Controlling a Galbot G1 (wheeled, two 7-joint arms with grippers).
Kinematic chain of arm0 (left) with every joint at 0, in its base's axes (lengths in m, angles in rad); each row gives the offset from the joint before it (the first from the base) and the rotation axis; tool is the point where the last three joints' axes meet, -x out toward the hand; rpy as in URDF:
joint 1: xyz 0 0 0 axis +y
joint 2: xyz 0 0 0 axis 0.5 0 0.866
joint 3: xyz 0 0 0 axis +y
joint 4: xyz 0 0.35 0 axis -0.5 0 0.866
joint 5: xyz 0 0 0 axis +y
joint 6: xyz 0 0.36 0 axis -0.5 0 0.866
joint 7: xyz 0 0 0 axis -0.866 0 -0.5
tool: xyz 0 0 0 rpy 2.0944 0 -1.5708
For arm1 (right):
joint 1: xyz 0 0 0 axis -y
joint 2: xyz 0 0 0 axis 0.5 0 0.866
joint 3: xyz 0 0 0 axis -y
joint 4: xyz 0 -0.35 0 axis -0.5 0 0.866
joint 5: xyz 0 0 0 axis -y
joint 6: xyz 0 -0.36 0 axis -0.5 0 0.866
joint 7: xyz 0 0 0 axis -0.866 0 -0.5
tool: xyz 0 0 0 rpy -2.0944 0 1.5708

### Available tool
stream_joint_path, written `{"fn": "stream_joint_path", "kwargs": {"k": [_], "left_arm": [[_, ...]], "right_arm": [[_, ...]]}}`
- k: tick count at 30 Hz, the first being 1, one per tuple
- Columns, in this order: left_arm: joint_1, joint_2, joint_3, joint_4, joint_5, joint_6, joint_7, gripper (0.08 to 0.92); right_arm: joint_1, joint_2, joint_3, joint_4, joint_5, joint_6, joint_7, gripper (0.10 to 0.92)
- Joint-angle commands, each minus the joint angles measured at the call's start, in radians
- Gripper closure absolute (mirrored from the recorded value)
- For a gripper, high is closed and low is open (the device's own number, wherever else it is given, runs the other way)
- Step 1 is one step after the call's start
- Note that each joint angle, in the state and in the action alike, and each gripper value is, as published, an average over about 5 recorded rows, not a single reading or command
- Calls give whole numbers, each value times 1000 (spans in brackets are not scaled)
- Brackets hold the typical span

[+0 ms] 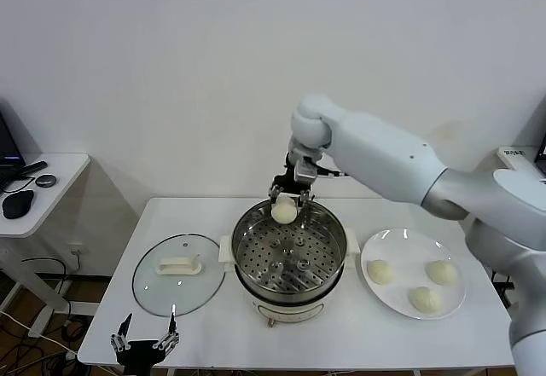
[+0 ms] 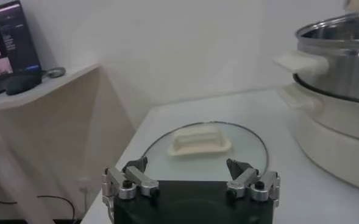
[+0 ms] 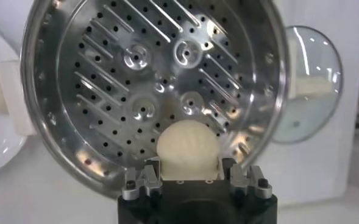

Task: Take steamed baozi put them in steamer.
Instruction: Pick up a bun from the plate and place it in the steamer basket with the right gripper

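The steamer (image 1: 288,295) is a shiny steel pot with a perforated tray (image 3: 149,91), standing mid-table. My right gripper (image 1: 286,210) is shut on one cream-white baozi (image 1: 283,211) and holds it above the far rim of the steamer, over the tray; the bun shows between the jaws in the right wrist view (image 3: 188,149). Three more baozi (image 1: 380,271) (image 1: 443,271) (image 1: 424,300) lie on the white plate (image 1: 401,244) to the right of the steamer. My left gripper (image 1: 143,338) is open and empty, low at the table's front left edge, near the glass lid.
The glass lid (image 1: 149,286) with a white handle (image 1: 179,265) lies flat left of the steamer; it also shows in the left wrist view (image 2: 200,139). A side table (image 1: 43,193) with a mouse stands at far left. A wall is behind the table.
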Motion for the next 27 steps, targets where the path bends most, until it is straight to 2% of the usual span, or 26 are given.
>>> {"fn": "stream_joint_path", "kwargs": {"k": [1, 21, 24, 27], "left_arm": [[-5, -3, 1, 3, -4, 1, 1, 177], [-33, 5, -8, 37, -10, 5, 4, 177], [-35, 5, -9, 39, -10, 7, 5, 177], [-35, 4, -9, 39, -10, 7, 6, 177]], "right_arm": [[-61, 34, 9, -37, -120, 37, 20, 440], [-101, 73, 41, -140, -165, 31, 63, 445], [-96, 68, 18, -136, -126, 23, 87, 421], [-82, 55, -14, -119, -63, -6, 95, 342]]}}
